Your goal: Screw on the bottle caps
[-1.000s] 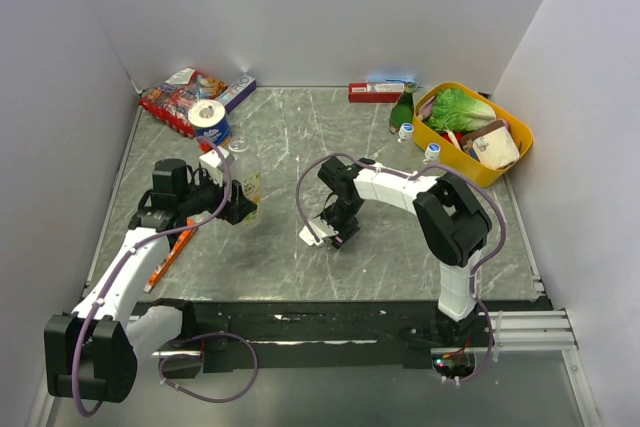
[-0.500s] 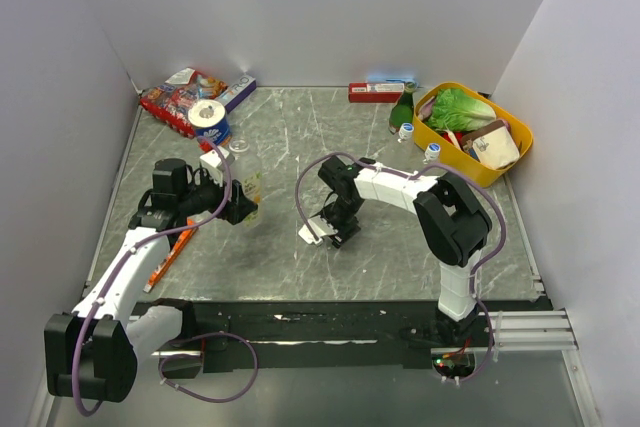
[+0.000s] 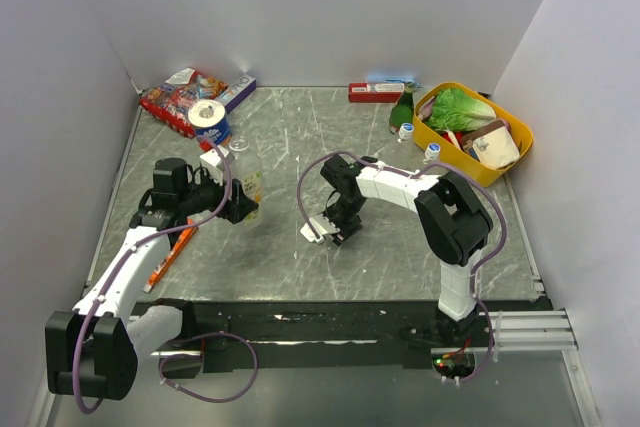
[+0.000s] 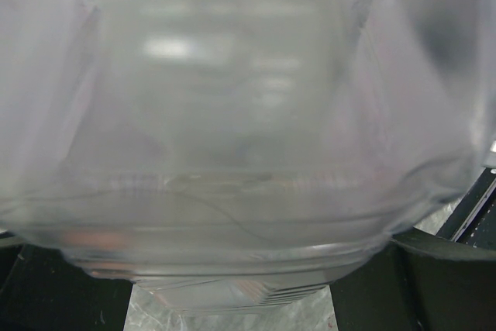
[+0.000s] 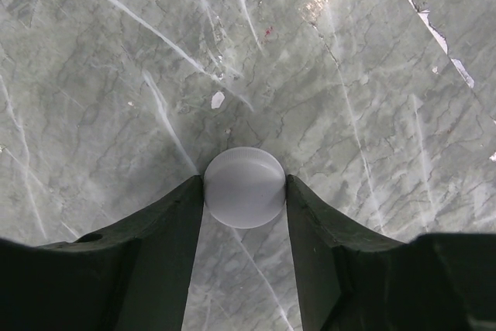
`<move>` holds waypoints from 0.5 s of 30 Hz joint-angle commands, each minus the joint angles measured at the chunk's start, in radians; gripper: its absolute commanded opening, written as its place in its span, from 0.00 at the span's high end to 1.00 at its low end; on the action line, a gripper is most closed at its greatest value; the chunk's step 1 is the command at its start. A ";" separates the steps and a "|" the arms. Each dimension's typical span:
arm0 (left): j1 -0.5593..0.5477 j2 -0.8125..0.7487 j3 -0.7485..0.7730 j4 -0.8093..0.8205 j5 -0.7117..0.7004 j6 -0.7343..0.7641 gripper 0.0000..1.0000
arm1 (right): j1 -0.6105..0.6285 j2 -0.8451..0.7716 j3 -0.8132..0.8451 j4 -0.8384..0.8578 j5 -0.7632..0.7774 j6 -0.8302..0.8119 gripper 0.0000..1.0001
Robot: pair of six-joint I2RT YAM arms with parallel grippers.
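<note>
while i look down on the grey marbled table [image 3: 400, 247], my left gripper [image 3: 243, 209] sits left of centre, clamped round the small clear plastic bottle with a yellow label [image 3: 250, 185], which stands upright. just right of centre, my right gripper [image 3: 338, 234] pinches the plain white round cap [image 5: 244, 187] on both sides.

A clear plastic bottle [image 4: 248, 137], blurred by nearness, fills almost the whole view, sitting between the dark fingers [image 4: 54, 296] of the left gripper [image 4: 236, 273] that show at the lower corners, with a small patch of grey marbled worktop [image 4: 232, 320] visible beneath it.
</note>
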 commanded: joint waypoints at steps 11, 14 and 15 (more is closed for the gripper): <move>-0.016 0.022 -0.007 0.099 0.110 0.007 0.99 | -0.021 -0.062 0.057 -0.042 0.002 0.105 0.65; -0.103 0.040 -0.011 0.102 0.113 0.120 0.99 | -0.054 -0.189 0.098 -0.134 -0.031 0.169 0.67; -0.150 0.044 -0.016 0.109 0.112 0.190 0.99 | -0.071 -0.228 0.113 -0.163 -0.046 0.182 0.67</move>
